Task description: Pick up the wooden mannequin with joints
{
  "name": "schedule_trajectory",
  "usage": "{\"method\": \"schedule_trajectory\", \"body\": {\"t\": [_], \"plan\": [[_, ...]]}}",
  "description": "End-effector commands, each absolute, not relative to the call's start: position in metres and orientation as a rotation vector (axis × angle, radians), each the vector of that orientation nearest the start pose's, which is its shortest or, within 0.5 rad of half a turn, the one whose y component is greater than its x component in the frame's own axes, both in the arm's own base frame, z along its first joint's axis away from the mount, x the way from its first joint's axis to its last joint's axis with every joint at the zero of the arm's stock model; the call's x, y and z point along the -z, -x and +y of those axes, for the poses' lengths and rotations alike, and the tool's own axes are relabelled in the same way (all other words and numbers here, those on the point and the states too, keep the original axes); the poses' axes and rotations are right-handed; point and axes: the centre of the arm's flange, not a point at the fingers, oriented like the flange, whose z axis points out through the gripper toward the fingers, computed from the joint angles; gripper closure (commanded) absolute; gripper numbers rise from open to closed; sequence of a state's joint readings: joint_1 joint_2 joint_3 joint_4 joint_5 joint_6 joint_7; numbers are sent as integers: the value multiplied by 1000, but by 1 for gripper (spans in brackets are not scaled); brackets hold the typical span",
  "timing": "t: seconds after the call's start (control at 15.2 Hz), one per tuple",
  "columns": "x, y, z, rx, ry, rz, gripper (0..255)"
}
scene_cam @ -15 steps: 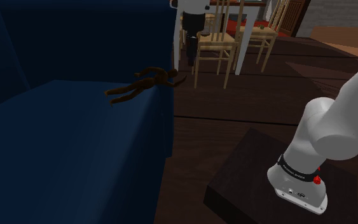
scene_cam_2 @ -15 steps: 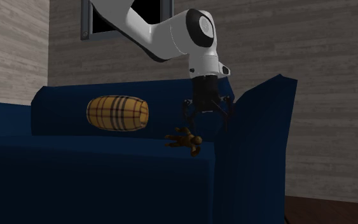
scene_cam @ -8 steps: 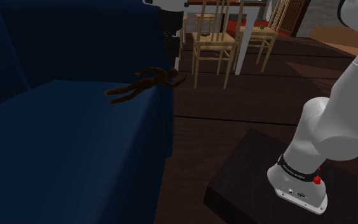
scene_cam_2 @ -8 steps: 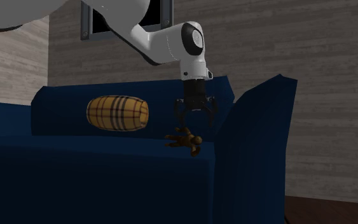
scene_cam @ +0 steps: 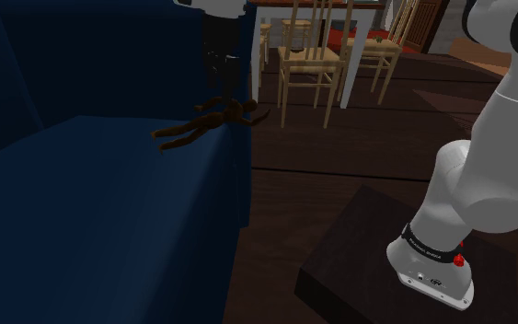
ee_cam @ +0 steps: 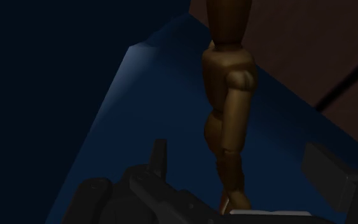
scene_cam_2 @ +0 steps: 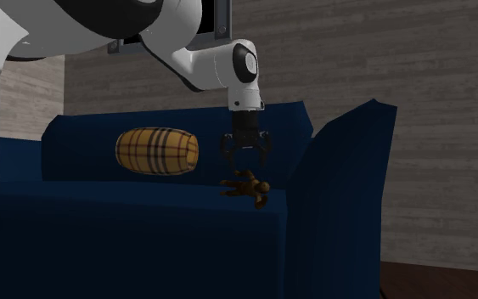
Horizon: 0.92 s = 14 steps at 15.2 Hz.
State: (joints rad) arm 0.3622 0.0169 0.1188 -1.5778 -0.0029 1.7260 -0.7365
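Shoulder view: you find the wooden mannequin [scene_cam: 209, 120] lying flat at the sofa seat's [scene_cam: 109, 202] far edge, left of this view's centre, with the pincer [scene_cam: 221, 90] just above it. Wooden chairs [scene_cam: 312, 57] stand beyond.

Second exterior view: the pincer [scene_cam_2: 245, 158] is open, hanging clear over the mannequin [scene_cam_2: 247, 185]. A plaid bolster [scene_cam_2: 156, 151] lies to this view's left, and the sofa arm [scene_cam_2: 339, 195] rises close on its right.

Wrist view: the mannequin [ee_cam: 228, 108] lies between the spread fingers [ee_cam: 159, 158], untouched.

The gripper [scene_cam_2: 245, 156], jaws apart, hangs just above the brown mannequin [scene_cam_2: 247, 185] lying on the dark blue sofa [scene_cam_2: 101, 229]; a plaid bolster [scene_cam_2: 156, 151] rests against its back.
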Motion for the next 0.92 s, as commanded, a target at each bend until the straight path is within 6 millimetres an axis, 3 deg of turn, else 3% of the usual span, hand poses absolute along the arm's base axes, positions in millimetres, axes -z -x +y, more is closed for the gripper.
{"method": "schedule_trajectory", "body": {"t": [0.0, 0.33, 0.4, 0.86], "plan": [[-616, -511, 266, 207, 2582, -1808, 0], [-598, -511, 266, 207, 2582, -1808, 0], [-598, -511, 266, 207, 2582, -1808, 255], [-599, -511, 266, 207, 2582, -1808, 255]]}}
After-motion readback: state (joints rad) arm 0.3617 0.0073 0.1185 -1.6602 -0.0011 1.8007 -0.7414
